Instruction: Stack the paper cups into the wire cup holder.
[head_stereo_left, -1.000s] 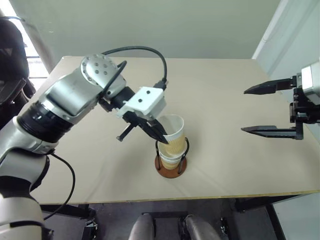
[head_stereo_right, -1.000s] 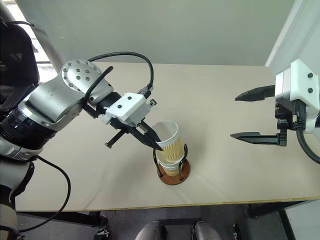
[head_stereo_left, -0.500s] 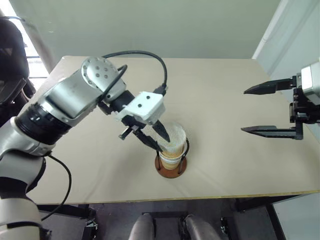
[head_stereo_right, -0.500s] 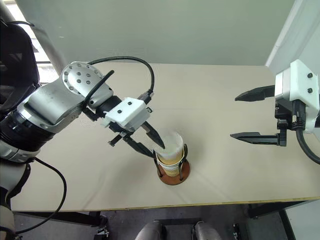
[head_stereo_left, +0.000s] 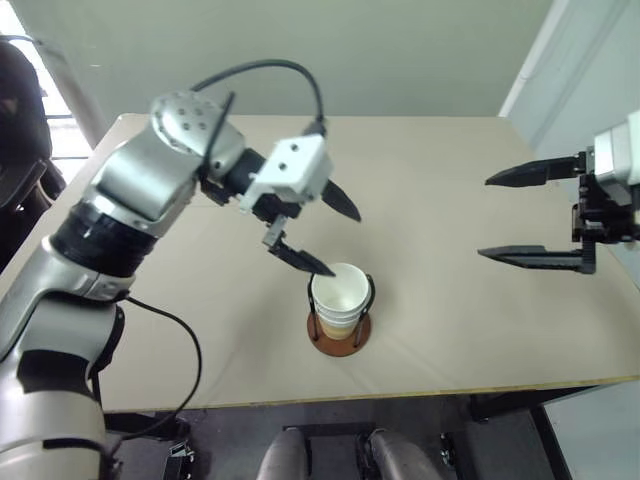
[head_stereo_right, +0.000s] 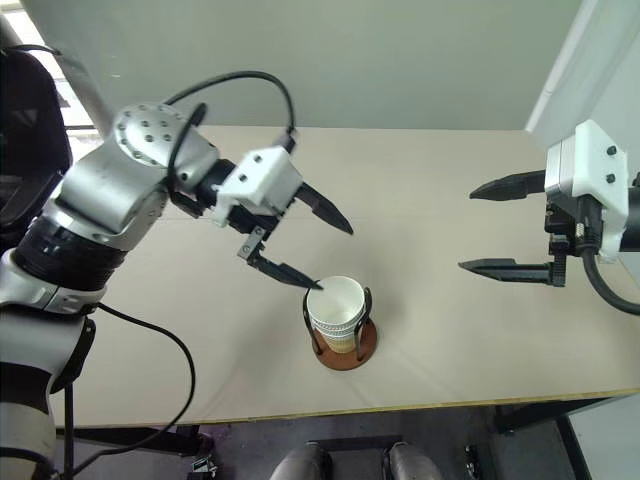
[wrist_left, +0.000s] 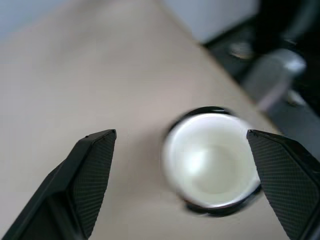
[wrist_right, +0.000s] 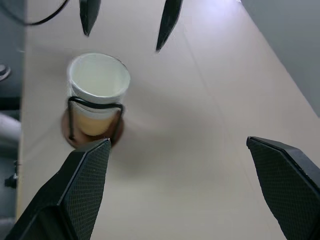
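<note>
While the paper cups stood nested upright, mouths up and long axis vertical, inside the wire cup holder, that holder sat on the beige worktop near its near edge, a little left of centre. At least two cups could be counted by their stacked rims; a third could not be made out. There was one holder, a round reddish-brown base with black wire loops rising on the left and right of the stack. The left gripper hung just above and slightly to the left of the cups, its two black fingers spread wide and released, the nearer fingertip close to the top rim but grasping nothing. The right gripper was well apart at the right, fingers likewise spread and empty.
</note>
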